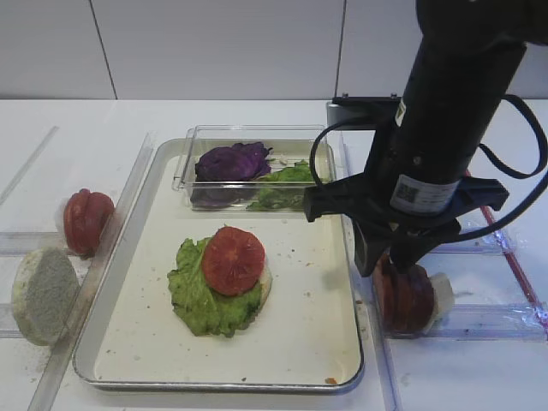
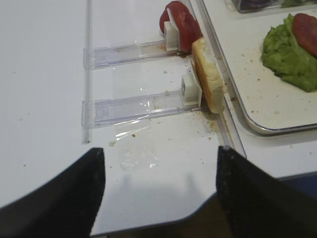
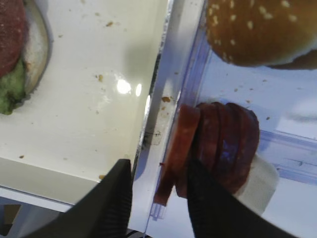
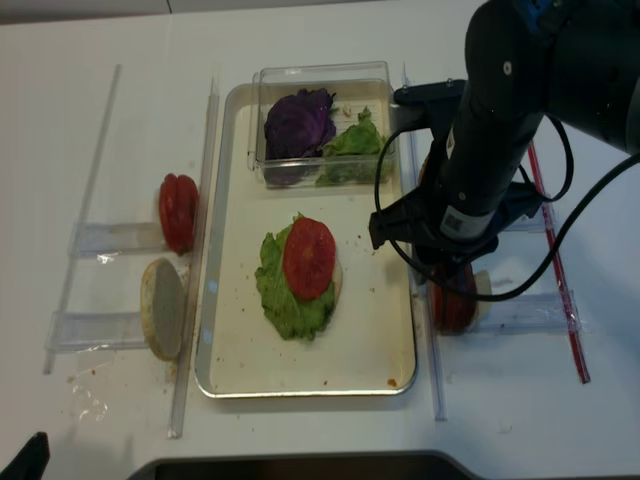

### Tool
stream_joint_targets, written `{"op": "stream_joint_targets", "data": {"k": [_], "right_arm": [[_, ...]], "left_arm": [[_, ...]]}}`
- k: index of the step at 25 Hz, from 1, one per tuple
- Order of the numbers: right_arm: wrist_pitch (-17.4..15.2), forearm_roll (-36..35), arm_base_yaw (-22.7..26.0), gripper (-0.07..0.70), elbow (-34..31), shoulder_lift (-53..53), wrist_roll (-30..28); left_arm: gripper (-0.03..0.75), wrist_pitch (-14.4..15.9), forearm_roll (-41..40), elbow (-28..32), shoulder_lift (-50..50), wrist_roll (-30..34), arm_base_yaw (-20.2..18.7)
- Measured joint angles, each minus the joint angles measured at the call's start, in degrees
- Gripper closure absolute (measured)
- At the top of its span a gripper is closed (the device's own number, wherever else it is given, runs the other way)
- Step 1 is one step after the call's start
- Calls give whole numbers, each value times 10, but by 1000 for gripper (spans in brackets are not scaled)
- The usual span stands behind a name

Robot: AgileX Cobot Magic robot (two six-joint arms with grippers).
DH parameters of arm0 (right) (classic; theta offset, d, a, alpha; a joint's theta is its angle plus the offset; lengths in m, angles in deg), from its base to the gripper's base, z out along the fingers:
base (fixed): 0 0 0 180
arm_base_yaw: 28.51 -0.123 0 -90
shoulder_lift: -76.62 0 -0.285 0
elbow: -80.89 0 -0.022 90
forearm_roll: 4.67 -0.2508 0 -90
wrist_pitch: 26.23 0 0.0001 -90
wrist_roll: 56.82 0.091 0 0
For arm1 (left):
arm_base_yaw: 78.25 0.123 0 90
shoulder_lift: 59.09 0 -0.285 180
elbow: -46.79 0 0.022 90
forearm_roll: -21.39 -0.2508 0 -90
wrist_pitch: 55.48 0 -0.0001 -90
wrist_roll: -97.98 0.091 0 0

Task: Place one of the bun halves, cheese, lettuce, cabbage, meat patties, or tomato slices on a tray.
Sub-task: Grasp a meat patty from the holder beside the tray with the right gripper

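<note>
Pale flat-faced bun half point(image 1: 44, 294) and red tomato slices point(image 1: 86, 221): upright in clear racks, left of the silver rectangular tray point(image 1: 300, 342). On tray: green ruffled lettuce point(image 1: 199, 295) with one tomato slice atop. Right: dark red-brown meat patties point(image 3: 218, 146) racked upright; right black fingers point(image 3: 198, 208) half-open, straddling the outermost patty. Left fingers point(image 2: 59, 196) wide apart, empty.
</note>
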Motion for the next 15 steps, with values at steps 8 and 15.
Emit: {"op": "stream_joint_targets", "data": {"k": [8,15], "right_arm": [[1,8,0,331,0,0,9],[3,10,0,331,0,0,15]], "left_arm": [[276,0,0,0,0,0,0],[276,0,0,0,0,0,0]]}}
